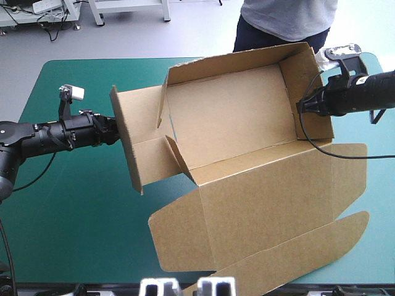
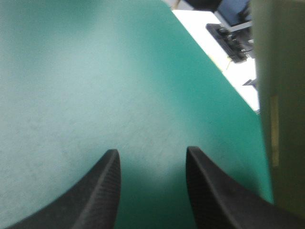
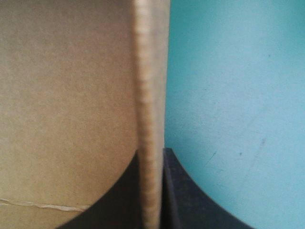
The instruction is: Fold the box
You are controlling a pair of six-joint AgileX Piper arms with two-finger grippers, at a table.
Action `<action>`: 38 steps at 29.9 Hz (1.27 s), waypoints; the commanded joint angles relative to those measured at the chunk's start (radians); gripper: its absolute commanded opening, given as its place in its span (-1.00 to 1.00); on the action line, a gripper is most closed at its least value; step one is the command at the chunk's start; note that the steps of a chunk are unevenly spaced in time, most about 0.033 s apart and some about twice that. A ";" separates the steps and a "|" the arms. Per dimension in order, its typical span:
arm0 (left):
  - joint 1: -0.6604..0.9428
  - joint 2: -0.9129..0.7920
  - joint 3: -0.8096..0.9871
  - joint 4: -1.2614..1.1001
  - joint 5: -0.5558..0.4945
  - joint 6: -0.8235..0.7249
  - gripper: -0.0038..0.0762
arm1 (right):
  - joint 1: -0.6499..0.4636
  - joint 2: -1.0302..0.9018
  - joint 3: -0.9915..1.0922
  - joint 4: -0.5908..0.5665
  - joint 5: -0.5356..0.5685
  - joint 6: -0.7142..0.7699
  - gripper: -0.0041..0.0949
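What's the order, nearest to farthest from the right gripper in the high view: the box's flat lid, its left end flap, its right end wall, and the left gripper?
1. Right end wall: pinched between the right gripper's fingers.
2. Lid: flat, toward the table's near edge.
3. Left end flap: raised, at the opposite end.
4. Left gripper: just outside that flap.

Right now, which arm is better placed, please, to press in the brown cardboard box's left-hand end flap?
Probably the left: its open black-finned gripper sits outside that flap, free to push, while the right gripper is shut on the opposite wall.
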 commanded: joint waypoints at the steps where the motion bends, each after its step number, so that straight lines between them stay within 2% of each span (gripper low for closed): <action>1: 0.001 -0.026 -0.024 -0.202 0.125 0.046 -0.03 | -0.007 -0.039 -0.024 0.030 -0.057 0.025 -0.96; 9: -0.022 -0.026 -0.024 -0.237 0.125 0.042 0.00 | 0.029 -0.039 -0.022 0.027 -0.113 0.047 -0.96; 15: -0.119 -0.026 -0.024 -0.296 0.125 0.056 0.04 | 0.079 -0.018 -0.022 -0.001 -0.161 0.092 -0.96; 20: -0.152 -0.026 -0.038 -0.317 0.123 0.069 0.25 | 0.136 0.012 -0.022 -0.036 -0.192 0.135 -0.95; 24: -0.152 -0.026 -0.050 -0.315 0.123 0.054 0.31 | 0.188 0.025 -0.022 -0.073 -0.233 0.177 -0.95; 33: -0.152 -0.026 -0.062 -0.301 0.120 0.044 0.31 | 0.340 0.064 -0.022 -0.292 -0.307 0.340 -0.96; 38: -0.152 -0.026 -0.097 -0.282 0.119 0.026 0.31 | 0.379 0.094 -0.022 -0.328 -0.339 0.386 -0.96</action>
